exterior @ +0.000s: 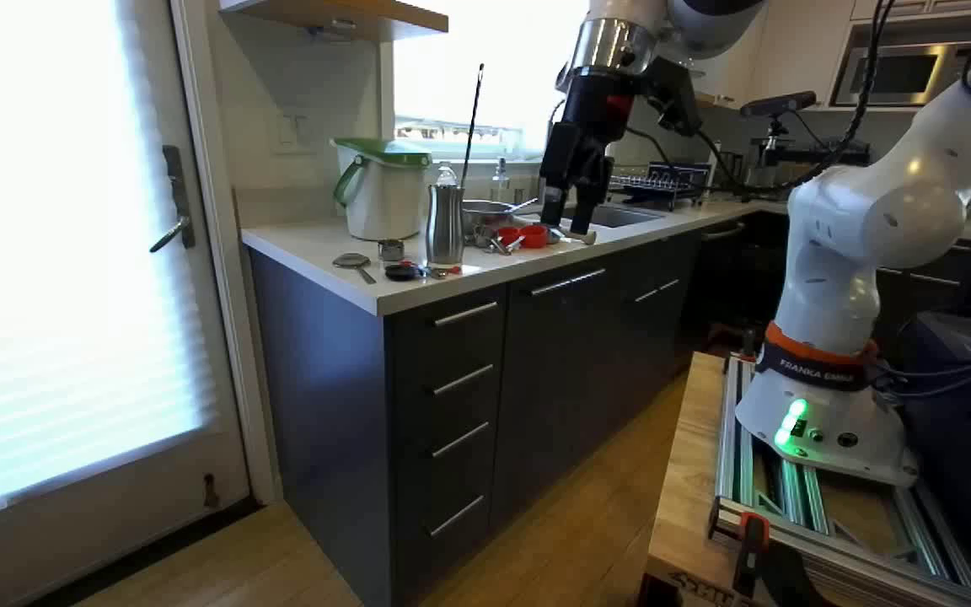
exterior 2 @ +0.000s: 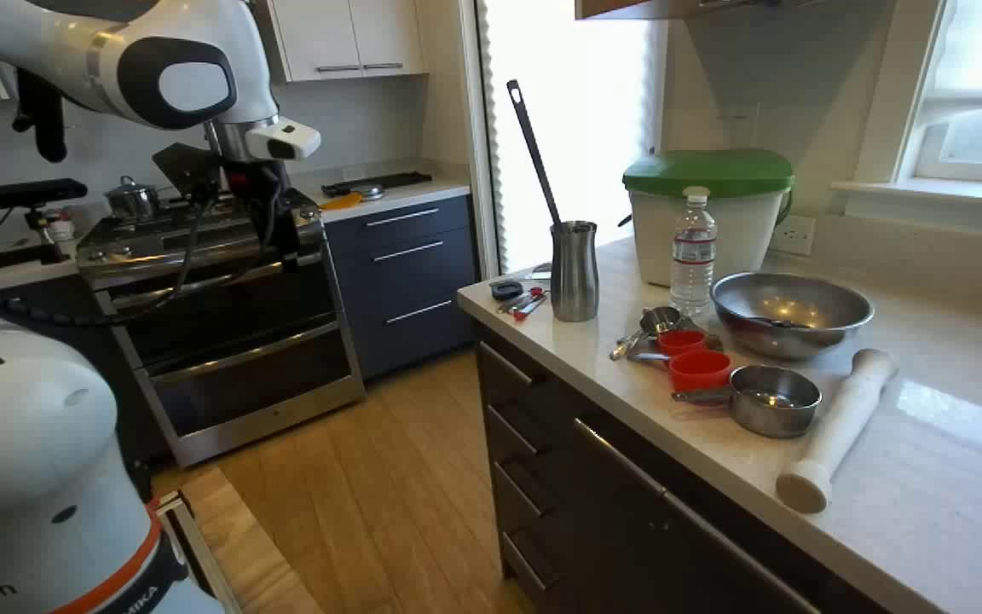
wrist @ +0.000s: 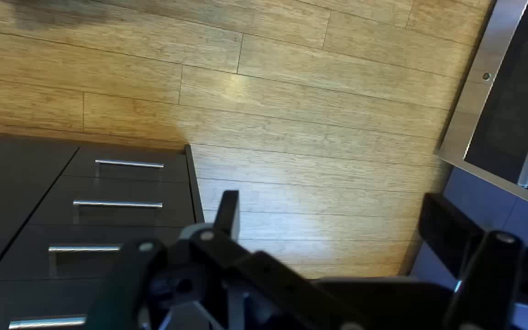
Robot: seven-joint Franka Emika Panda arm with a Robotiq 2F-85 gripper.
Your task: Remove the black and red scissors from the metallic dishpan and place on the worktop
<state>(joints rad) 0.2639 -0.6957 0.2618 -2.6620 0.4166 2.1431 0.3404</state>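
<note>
My gripper [exterior: 567, 217] hangs fingers-down in an exterior view; it also shows in an exterior view [exterior 2: 293, 247]. In the wrist view my gripper [wrist: 330, 201] is open with nothing between its fingers; floor shows behind them. The metallic dishpan, a steel bowl, stands on the worktop, clear of the gripper. The pale worktop [exterior 2: 951, 520] shows in both exterior views [exterior: 304, 244]. I cannot make out the black and red scissors for certain. A dark thing [exterior 2: 778, 322] lies inside the steel bowl [exterior 2: 836, 328]; I cannot tell what it is.
On the worktop stand a steel cup [exterior 2: 575, 277] with a tall dark utensil, a bottle [exterior 2: 693, 269], a green-lidded bin [exterior 2: 704, 230], red measuring cups [exterior 2: 700, 371], a steel measuring cup [exterior 2: 774, 405] and a rolling pin [exterior 2: 840, 426]. Drawers [wrist: 122, 183] and an oven [wrist: 520, 91] flank the floor.
</note>
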